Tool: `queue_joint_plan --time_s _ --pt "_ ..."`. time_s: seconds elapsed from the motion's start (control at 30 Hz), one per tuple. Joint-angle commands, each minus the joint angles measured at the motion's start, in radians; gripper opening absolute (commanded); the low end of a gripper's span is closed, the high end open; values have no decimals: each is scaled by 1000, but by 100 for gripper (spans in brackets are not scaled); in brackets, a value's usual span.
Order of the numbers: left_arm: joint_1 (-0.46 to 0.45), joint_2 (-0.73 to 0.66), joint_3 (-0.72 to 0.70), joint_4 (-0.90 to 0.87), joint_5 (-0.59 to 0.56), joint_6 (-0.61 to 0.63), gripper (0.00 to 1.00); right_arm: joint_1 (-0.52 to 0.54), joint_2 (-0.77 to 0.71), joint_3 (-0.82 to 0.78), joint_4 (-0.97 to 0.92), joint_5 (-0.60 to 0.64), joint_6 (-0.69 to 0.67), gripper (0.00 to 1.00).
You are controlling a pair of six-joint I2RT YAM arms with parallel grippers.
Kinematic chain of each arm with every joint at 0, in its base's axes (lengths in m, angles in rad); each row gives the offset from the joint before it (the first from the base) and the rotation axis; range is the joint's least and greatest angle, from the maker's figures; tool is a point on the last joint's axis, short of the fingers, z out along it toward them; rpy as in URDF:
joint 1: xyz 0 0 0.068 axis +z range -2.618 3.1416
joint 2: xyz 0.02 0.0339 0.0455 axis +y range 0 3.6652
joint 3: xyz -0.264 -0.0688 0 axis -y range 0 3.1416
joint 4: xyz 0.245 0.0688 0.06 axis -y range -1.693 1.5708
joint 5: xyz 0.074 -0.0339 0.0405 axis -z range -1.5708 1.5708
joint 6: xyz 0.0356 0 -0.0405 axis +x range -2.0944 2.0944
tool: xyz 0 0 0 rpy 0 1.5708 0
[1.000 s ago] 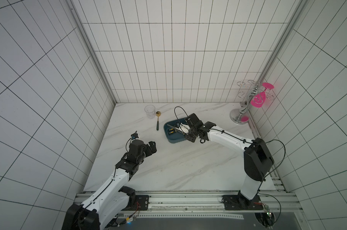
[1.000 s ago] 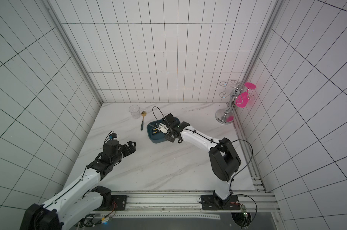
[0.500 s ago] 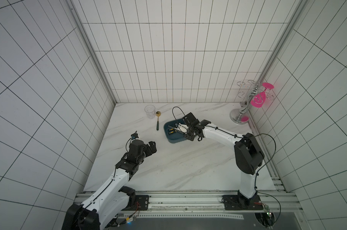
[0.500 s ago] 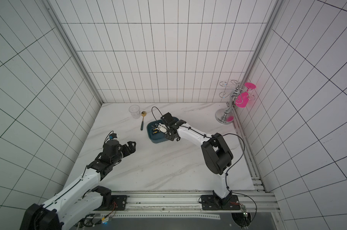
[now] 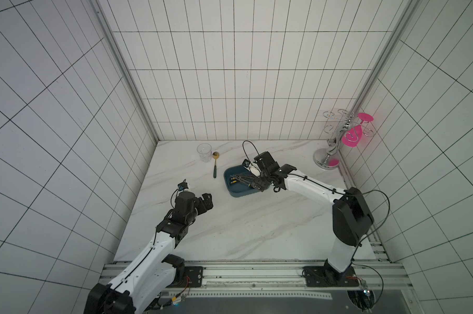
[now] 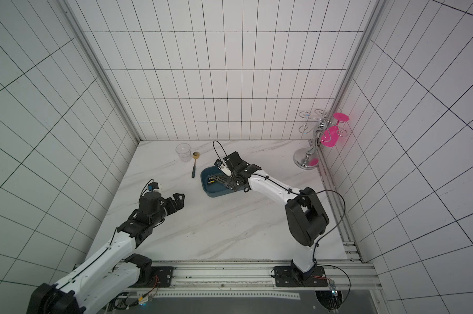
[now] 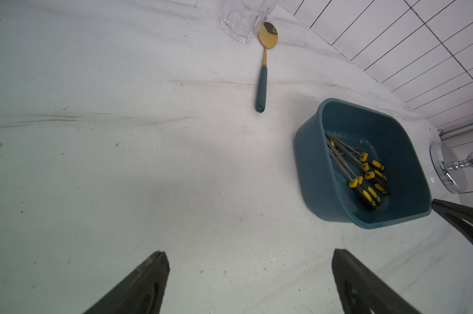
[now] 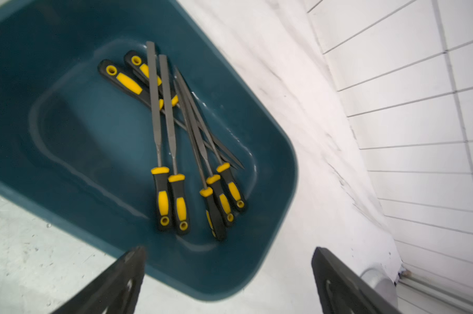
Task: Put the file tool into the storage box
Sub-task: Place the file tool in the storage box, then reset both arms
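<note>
The storage box [image 5: 243,193] [image 6: 219,193] is a dark teal tub at the middle back of the table. Several file tools [image 5: 239,178] [image 6: 216,179] with grey blades and black-and-yellow handles lie crossed inside it, plain in the left wrist view [image 7: 365,174] and the right wrist view [image 8: 175,163]. My right gripper [image 5: 259,185] [image 8: 229,249] hangs open over the box's right end, with nothing between its fingers. My left gripper [image 5: 206,201] [image 7: 249,252] is open and empty above bare table, well left of the box [image 7: 311,174].
A clear drinking glass [image 5: 204,152] and a gold spoon with a teal handle [image 5: 215,163] lie behind and left of the box. A chrome rack holding a pink glass [image 5: 335,146] stands in the back right corner. Tiled walls close in three sides.
My right gripper's jaws have gone from shut to wide open over the box, and the right arm has shifted a little. The left arm has stayed put.
</note>
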Motion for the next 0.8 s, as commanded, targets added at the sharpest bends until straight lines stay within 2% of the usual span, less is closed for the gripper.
queue_joint_plan --time_s 0.0,0.13,0.2,0.3,0.37,0.43,0.5,0.6,0.7,0.77 --pt "3 -49 2 39 -9 5 98 -22 -175 -108 163 86 138 99" --pt "1 -92 28 108 -61 84 98 -80 -382 -249 271 145 261 99" --pt "1 -109 43 118 -149 135 98 -128 -492 -331 313 172 314 99" --pt "2 -133 14 208 -346 184 98 -210 -647 -498 414 245 365 99" --pt "4 -141 -38 310 -469 210 98 -269 -729 -610 471 266 379 99" --pt "5 -135 -95 440 -520 271 98 -319 -773 -692 503 260 397 99" --pt "7 -111 -138 543 -528 355 98 -357 -778 -753 539 270 411 99" --pt "10 -54 -143 590 -567 378 98 -399 -729 -809 600 305 417 99" --pt "10 -2 -160 706 -536 481 98 -442 -640 -849 721 334 429 99" --pt "18 38 -177 768 -535 522 98 -494 -576 -880 820 286 433 99"
